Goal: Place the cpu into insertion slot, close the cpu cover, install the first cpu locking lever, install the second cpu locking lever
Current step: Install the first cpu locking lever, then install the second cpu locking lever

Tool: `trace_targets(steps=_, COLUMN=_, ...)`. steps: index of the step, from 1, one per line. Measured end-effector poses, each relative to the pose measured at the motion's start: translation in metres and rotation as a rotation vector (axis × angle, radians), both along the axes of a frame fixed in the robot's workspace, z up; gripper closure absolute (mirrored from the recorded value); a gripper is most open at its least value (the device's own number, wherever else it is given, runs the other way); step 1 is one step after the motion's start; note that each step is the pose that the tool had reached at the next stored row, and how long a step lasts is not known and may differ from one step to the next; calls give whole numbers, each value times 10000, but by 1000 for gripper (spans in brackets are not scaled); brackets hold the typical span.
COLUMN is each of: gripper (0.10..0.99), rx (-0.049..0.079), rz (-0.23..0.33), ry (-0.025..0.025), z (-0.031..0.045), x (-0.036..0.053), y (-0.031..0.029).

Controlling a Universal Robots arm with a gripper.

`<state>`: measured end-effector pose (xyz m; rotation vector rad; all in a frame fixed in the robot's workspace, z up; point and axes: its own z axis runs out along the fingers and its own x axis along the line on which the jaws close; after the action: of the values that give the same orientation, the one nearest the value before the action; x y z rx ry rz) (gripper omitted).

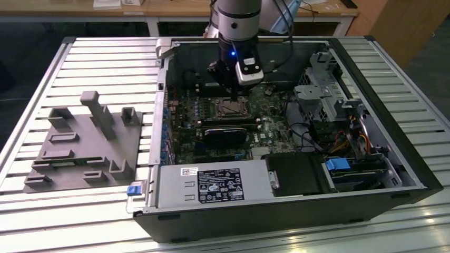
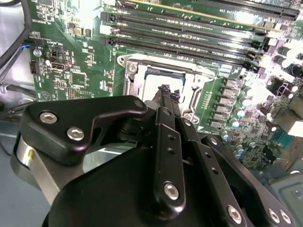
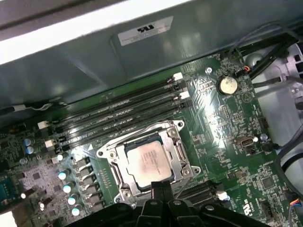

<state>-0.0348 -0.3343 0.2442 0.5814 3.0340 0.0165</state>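
The chip (image 3: 147, 161) sits flat in its socket (image 3: 148, 163) on the green board (image 3: 222, 123), with the metal cover frame (image 3: 176, 146) lying down around it, so the silvery top shows through the window. The hand (image 2: 165, 94) hangs right over the socket's edge with its fingers (image 2: 166, 101) pressed together and nothing between them, a narrow tip suited to pushing on thin metal. In the exterior view the arm (image 1: 236, 21) reaches straight down into the open computer case (image 1: 393, 158) lying on the bench (image 1: 105, 58).
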Motion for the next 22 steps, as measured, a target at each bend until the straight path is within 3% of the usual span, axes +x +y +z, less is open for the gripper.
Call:
trace_targets(steps=4, gripper=984, rx=18, rz=285, ry=1, z=0, x=0, y=-6)
trace_targets(steps=9, gripper=984, rx=262, rz=516, ry=-4, z=-1, x=0, y=-7)
trace_targets(steps=22, gripper=984, rx=262, rz=534, ry=-4, z=-1, x=0, y=-7)
